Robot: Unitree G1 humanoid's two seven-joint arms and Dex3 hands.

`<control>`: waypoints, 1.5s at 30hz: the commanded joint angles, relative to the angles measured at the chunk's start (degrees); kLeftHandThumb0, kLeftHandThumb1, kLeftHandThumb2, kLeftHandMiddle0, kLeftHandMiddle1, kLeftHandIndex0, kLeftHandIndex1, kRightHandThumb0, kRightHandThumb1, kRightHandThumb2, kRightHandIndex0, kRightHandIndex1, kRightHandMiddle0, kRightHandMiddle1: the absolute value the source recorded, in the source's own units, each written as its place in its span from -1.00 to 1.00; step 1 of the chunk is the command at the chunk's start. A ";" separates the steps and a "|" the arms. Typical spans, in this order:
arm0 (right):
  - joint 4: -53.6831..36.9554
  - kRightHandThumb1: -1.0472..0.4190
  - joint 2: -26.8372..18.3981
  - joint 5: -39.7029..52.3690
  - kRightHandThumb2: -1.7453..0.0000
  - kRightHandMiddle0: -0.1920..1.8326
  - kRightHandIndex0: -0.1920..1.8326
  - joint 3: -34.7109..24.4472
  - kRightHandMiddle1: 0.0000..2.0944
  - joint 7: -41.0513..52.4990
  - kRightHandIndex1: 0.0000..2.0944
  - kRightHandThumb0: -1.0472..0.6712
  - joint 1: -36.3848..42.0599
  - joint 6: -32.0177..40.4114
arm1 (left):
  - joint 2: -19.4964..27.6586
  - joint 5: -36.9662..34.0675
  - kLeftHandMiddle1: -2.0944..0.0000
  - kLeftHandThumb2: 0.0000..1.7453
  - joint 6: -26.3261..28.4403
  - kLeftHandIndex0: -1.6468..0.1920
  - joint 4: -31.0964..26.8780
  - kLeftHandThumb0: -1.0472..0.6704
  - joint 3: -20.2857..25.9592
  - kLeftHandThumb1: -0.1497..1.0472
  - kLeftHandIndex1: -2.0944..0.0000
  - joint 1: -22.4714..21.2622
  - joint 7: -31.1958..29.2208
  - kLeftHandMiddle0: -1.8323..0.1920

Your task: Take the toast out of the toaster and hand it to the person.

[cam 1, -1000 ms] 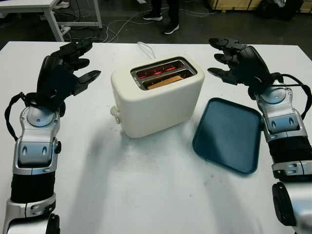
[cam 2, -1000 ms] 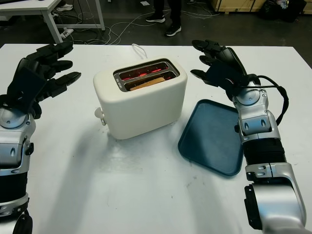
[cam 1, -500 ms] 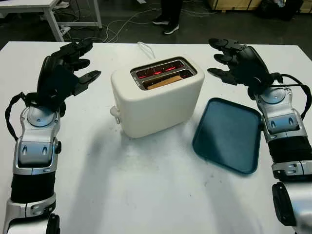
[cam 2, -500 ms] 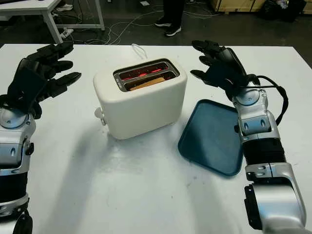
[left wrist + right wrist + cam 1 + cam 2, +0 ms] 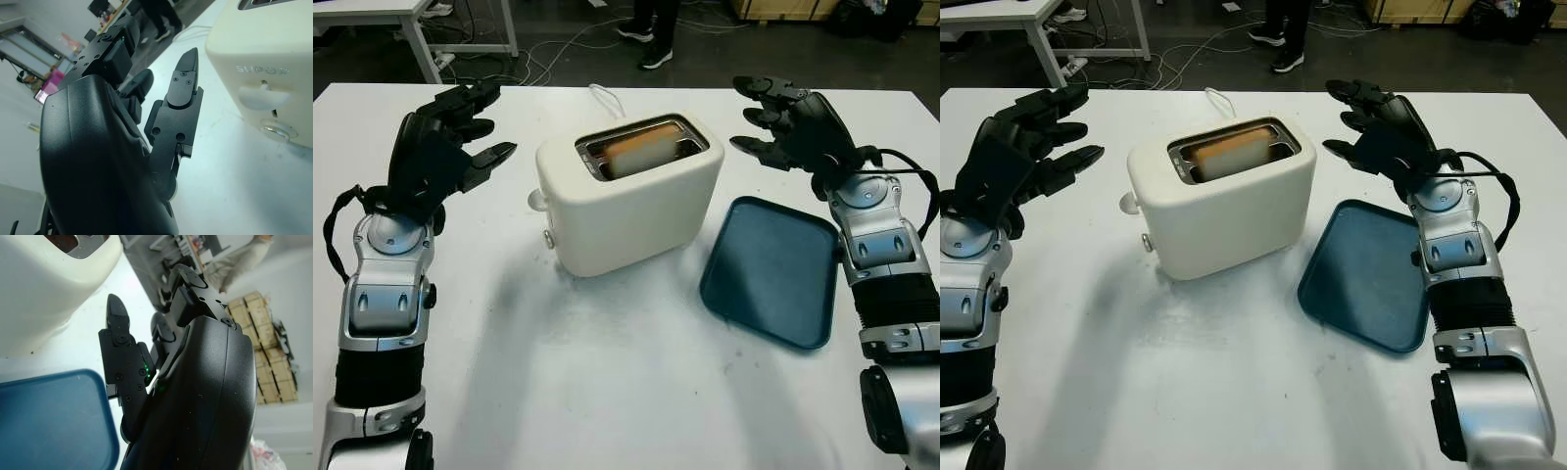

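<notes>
The toast sits in the toaster, in the middle of the white table. Its top edge pokes up out of the slot, so it looks ready to be picked. No hand is touching it.

The left hand is up in the air on the left side of the toaster, well apart from it. Its fingers are open and it holds nothing. The right hand is up on the right side, near the far corner of the toaster, and it is open and holds nothing too. A blue tray lies on the table to the right of the toaster, below the right hand.

A person's legs and shoes show on the floor past the far edge of the table.

I think the job is at its very start: the reach for the toast has not begun. Next, one hand needs to move over the slot, come down, and pinch the part of the toast that sticks up. I cannot tell for sure how much of it stands above the slot, so the pinch may need care. Then the hand must lift it straight up and hold it out to the person on the far side.
</notes>
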 commanded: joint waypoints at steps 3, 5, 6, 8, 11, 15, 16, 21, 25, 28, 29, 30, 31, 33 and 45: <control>0.68 -0.83 0.00 -0.33 0.83 -0.41 -0.36 -0.17 -0.98 -0.97 -0.98 0.03 -0.17 -1.77 | 0.40 0.12 0.37 -0.89 -0.33 0.19 0.03 0.01 0.03 0.79 0.99 -0.50 0.11 0.55; 0.92 -0.83 0.87 1.16 0.89 -0.41 -0.37 -1.59 -0.99 -1.84 -0.99 0.08 -0.36 -2.75 | 0.35 0.12 0.37 -0.89 -0.19 0.19 -0.05 0.00 0.05 0.79 0.99 -0.48 0.13 0.55; 1.27 -0.80 1.19 1.81 0.92 -0.39 -0.33 -2.32 -0.98 -2.44 -0.97 0.09 -0.68 -3.76 | 0.35 0.17 0.37 -0.89 -0.10 0.19 -0.10 0.00 0.02 0.79 0.99 -0.47 0.15 0.55; 2.48 -0.75 0.80 1.99 0.97 -0.30 -0.23 -3.11 -0.94 -3.46 -0.93 0.08 -2.42 -7.08 | 0.32 0.09 0.37 -0.89 -0.11 0.19 -0.09 0.00 0.07 0.79 0.99 -0.47 0.12 0.55; 4.34 -0.61 0.86 4.00 0.99 -0.11 -0.03 -4.56 -0.87 -3.39 -0.84 0.08 -6.85 -10.88 | 0.31 -0.09 0.36 -0.90 -0.38 0.18 0.03 0.00 0.17 0.79 0.99 -0.48 0.03 0.55; 6.53 -0.50 -0.18 4.69 0.99 -0.01 0.06 -3.55 -0.84 0.71 -0.79 -0.05 -13.85 -14.24 | 0.26 0.13 0.36 -0.90 -0.01 0.18 -0.22 0.00 0.07 0.79 0.99 -0.48 0.22 0.54; 7.05 -0.45 -0.19 4.84 0.99 0.02 0.09 -3.06 -0.83 2.15 -0.78 -0.08 -15.65 -14.64 | 0.24 0.18 0.36 -0.89 0.04 0.18 -0.27 0.00 0.04 0.79 0.99 -0.45 0.26 0.54; 6.50 -0.36 0.60 5.23 1.00 0.09 0.15 0.66 -0.81 10.55 -0.70 -0.21 -20.95 -16.50 | 0.21 0.43 0.36 -0.89 0.37 0.18 -0.67 0.01 -0.01 0.79 0.99 -0.20 0.45 0.54; 5.43 -0.37 0.99 2.79 1.00 0.14 0.11 5.23 -0.79 15.08 -0.51 -0.31 -22.88 -18.04 | 0.05 0.25 0.37 -0.89 0.77 0.19 -0.90 0.03 0.16 0.79 0.99 -0.09 0.55 0.55; 4.33 -0.36 1.25 -0.61 1.00 0.14 0.07 9.03 -0.79 16.90 -0.42 -0.37 -23.46 -18.28 | 0.27 0.33 0.37 -0.88 0.30 0.19 -0.78 0.04 0.14 0.79 0.99 0.04 0.40 0.55; 4.12 -0.36 1.46 -1.51 1.00 0.14 0.06 9.93 -0.79 17.05 -0.42 -0.36 -23.40 -18.66 | 0.29 0.29 0.37 -0.88 0.18 0.19 -0.72 0.04 0.16 0.79 0.99 0.05 0.36 0.55; 4.03 -0.33 1.72 -2.13 1.00 0.15 0.07 10.57 -0.80 17.05 -0.42 -0.34 -23.29 -19.07 | 0.27 0.20 0.37 -0.88 0.21 0.19 -0.71 0.04 0.21 0.79 0.99 0.05 0.33 0.55; 4.01 -0.32 2.01 -2.66 1.00 0.15 0.08 11.25 -0.80 17.18 -0.42 -0.33 -23.18 -19.46 | 0.26 0.23 0.37 -0.88 0.40 0.19 -0.81 0.04 0.20 0.79 0.99 0.06 0.34 0.55; 3.94 -0.32 2.53 -3.73 1.00 0.15 0.08 12.45 -0.81 17.22 -0.43 -0.30 -22.91 -20.35 | 0.27 0.38 0.38 -0.88 0.68 0.19 -0.96 0.03 0.13 0.79 0.99 0.08 0.43 0.55; 8.19 -0.39 2.27 -12.66 0.99 0.14 -0.12 17.32 -0.87 14.14 0.04 -0.46 -23.01 -30.44 | -0.13 0.34 0.40 -0.88 1.01 0.19 -1.27 0.04 0.12 0.79 0.99 0.42 0.87 0.54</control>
